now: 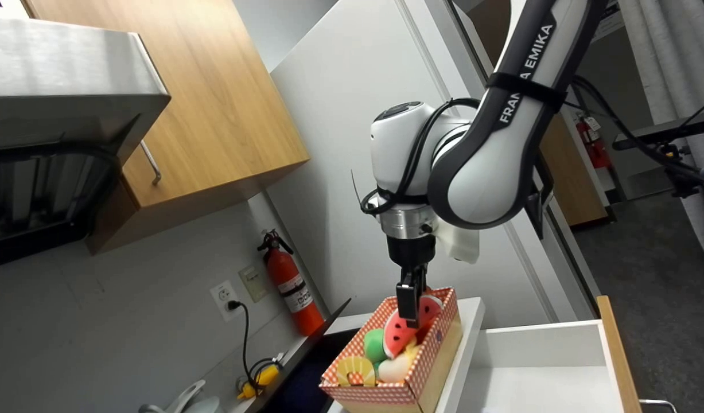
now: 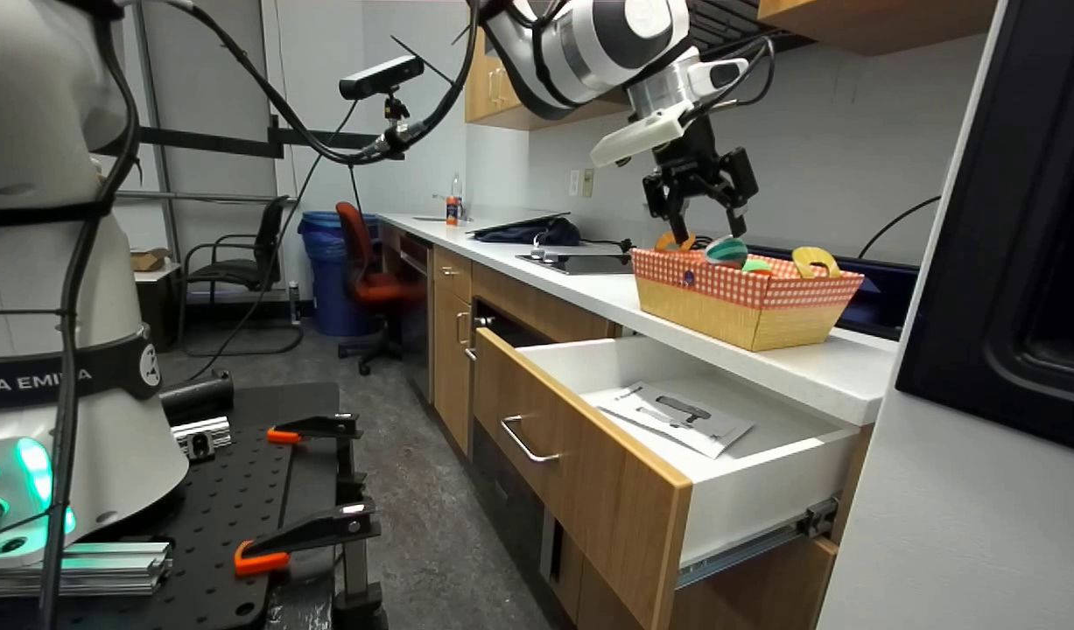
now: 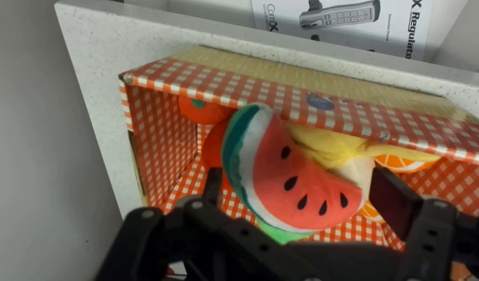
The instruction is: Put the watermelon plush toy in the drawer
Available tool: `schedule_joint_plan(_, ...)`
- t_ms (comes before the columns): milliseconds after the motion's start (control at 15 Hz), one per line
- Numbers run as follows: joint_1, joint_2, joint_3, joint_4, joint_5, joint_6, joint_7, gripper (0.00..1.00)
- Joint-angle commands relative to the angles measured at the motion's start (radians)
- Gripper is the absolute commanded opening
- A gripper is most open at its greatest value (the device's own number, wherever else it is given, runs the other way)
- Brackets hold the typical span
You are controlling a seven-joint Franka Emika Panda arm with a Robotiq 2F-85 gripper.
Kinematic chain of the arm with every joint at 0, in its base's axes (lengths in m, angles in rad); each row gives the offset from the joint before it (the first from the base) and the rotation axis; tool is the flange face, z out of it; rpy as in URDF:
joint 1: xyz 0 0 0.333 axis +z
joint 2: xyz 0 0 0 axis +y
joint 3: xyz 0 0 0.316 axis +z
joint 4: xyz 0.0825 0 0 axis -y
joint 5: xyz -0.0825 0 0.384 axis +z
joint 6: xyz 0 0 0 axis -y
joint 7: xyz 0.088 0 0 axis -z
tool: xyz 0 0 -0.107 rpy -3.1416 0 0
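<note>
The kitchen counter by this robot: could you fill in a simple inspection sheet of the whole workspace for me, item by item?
Surface: white speckled counter, carrying a checked box.
Job's things: watermelon plush toy lies in the box, not yet in the drawer; the drawer stands open.
Clutter: other toys share the box; a printed sheet lies in the drawer.
End effector: open, jaws either side of the watermelon in the wrist view; contact unclear.
Cables: black cables loop along the arm; a cord is plugged into a wall outlet.
Surroundings: red fire extinguisher, wooden wall cabinet.
</note>
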Motion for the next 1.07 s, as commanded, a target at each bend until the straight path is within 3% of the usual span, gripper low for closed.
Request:
schedule_joint_plan(0,0.021,0.042,-0.024,0.043,-0.02,-0.006,0.036,0.68)
schedule_joint_plan(400,0.031,0.053,-0.046,0.047,-0.034,-0.006,0.042,0.19)
schedule_joint_plan(600,0.033,0.038,-0.049,0.04,-0.031,-0.008,0.041,0.01)
schedule_joint_plan(1000,0.025,-0.041,-0.031,0.008,0.007,-0.011,0.026,0.03)
